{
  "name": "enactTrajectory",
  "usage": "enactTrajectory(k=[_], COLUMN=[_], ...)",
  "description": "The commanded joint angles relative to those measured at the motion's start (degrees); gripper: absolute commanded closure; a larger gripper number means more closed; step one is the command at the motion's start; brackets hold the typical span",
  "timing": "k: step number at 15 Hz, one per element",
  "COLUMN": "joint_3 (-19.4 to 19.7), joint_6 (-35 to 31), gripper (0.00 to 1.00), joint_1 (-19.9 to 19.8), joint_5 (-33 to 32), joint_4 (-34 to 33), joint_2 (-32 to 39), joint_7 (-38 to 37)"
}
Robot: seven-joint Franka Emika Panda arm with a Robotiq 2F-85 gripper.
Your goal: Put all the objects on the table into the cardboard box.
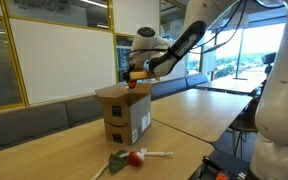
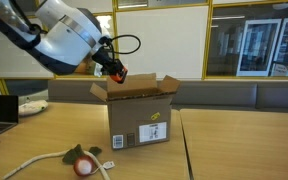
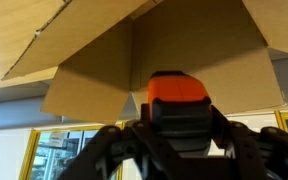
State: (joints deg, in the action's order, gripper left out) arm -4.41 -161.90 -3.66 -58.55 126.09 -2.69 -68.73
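Orange-and-black gadget (image 3: pixel 176 92) sat clamped between the half-closed jaws of the gripper (image 2: pixel 115 72). Cardboard box (image 2: pixel 141 118) stood just under the jaws, top flaps open, nothing of the gadget inside it. Red ball (image 2: pixel 83 167), green stem (image 1: pixel 114 164) and thin white piece (image 1: pixel 156 153) lay on the table (image 1: pixel 189 120), below and well apart from the jaws.

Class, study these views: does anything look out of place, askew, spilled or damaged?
Nothing looks damaged or spilled. The cardboard box stands upright, flaps splayed open. A red ball, green stem and white piece lie loose on the table in front; the end effector holds an orange-and-black gadget over the box.
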Motion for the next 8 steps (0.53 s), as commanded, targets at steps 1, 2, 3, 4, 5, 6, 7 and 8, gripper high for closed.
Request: enactTrajectory(k=[1, 2, 3, 4, 5, 6, 7, 8], joint_3=[0.9, 1.1, 1.2, 1.1, 0.9, 0.4, 0.2, 0.0], joint_6=[-3.4, -3.6, -3.7, -3.3, -2.8, -2.5, -2.3, -2.0], gripper=[0.68, 0.68, 0.68, 0.68, 0.68, 0.18, 0.18, 0.12], joint_1=[-1.0, -1.2, -1.4, -1.6, -1.8, -2.1, -2.3, -2.4], joint_5=[-0.8, 0.1, 1.3, 2.5, 3.7, 5.6, 6.8, 8.0], joint_4=[-8.3, -9.7, -10.9, -12.4, -13.3, -14.1, -14.9, -15.8], joint_2=[9.0, 11.1, 13.2, 15.3, 16.7, 18.1, 19.2, 20.1], joint_7=[-1.4, -0.8, -0.1, 0.6, 1.2, 2.0, 2.4, 2.9])
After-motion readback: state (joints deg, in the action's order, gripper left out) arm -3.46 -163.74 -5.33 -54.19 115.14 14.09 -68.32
